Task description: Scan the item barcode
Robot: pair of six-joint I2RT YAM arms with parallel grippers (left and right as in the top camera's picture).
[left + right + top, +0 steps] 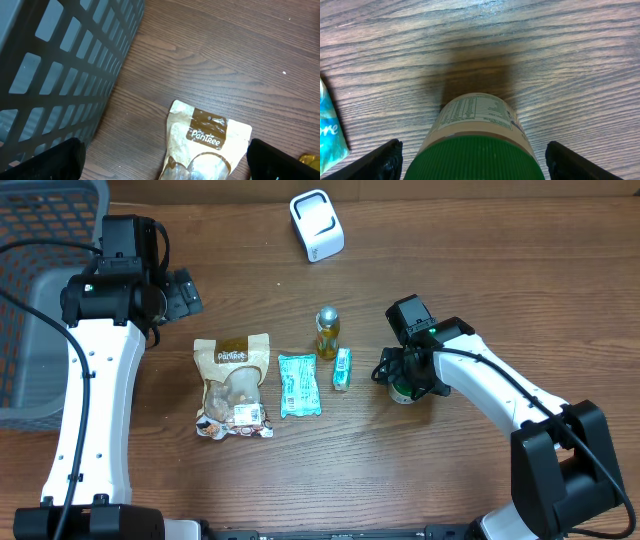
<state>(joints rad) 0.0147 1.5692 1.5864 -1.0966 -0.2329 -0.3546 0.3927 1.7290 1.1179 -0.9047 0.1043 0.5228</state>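
Right gripper [472, 161], centre-right of the overhead view: jaws wide, straddling a green-lidded jar [476, 122], probably to carry it to the white scanner [317, 225]. Left gripper [186, 294], upper left: open, holding nothing.

Grey mesh basket [45, 220] fills upper left of overhead frame; its wall also takes left half of left wrist view. Wood-grain table [480, 240] under everything. Mid-frame, row lying flat, l. to r.: tan PanTree pouch [233, 385], teal packet [298, 385] just beside it, small teal box [342, 368]. Yellow bottle [327, 332] w/ silver cap stands just above the packet–box gap, near both. Pouch top also shows at bottom centre of left wrist view.
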